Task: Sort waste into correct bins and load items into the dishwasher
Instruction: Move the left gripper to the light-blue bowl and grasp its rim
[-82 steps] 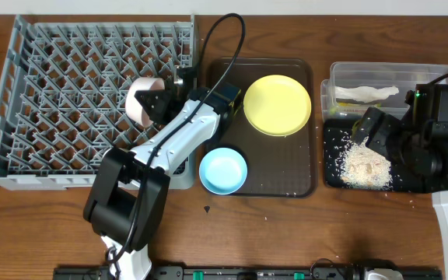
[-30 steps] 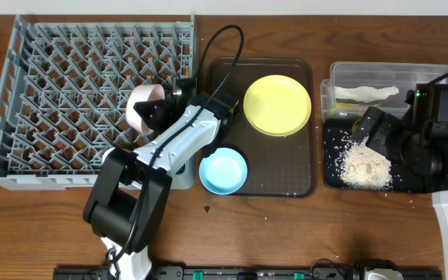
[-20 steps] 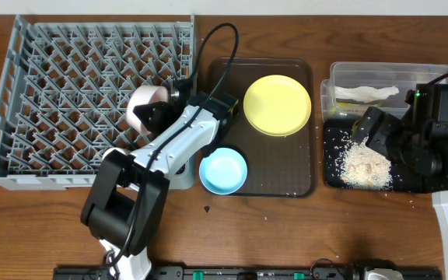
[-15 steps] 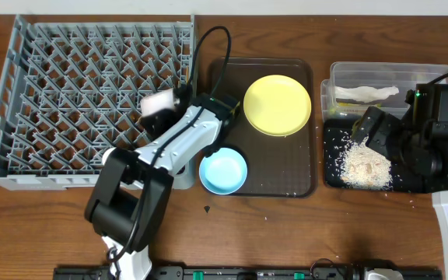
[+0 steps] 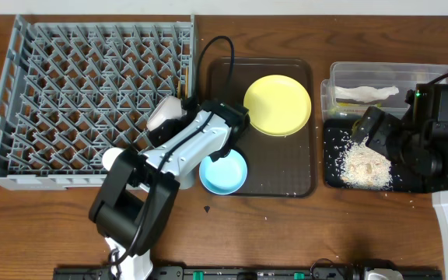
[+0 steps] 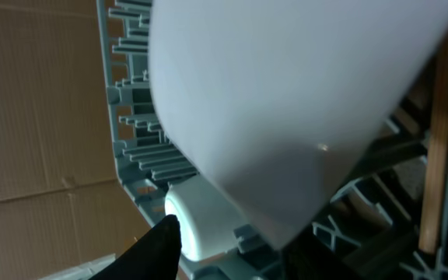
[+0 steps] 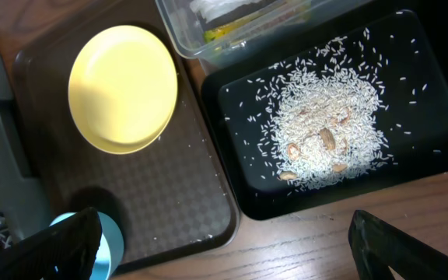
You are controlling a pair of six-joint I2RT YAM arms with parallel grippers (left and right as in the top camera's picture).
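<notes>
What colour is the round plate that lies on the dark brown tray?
Yellow. The plate shows best in the right wrist view.

White left arm [image 5: 185,144], black joints, black cable [image 5: 218,37]

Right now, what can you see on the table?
dish rack: one, grey, far left.
white bowl: one, white, at the rack's right edge.
serving tray: one, dark brown, middle.
plate: one, yellow, on the serving tray.
blue bowl: one, light blue, tray's near-left corner.
tub: one, clear, far right, holding a white tissue.
black tray: one, black, beside the tub, holding rice scraps.
left gripper: part open, letting go of the white bowl.
right gripper: open, by the black tray.
</notes>
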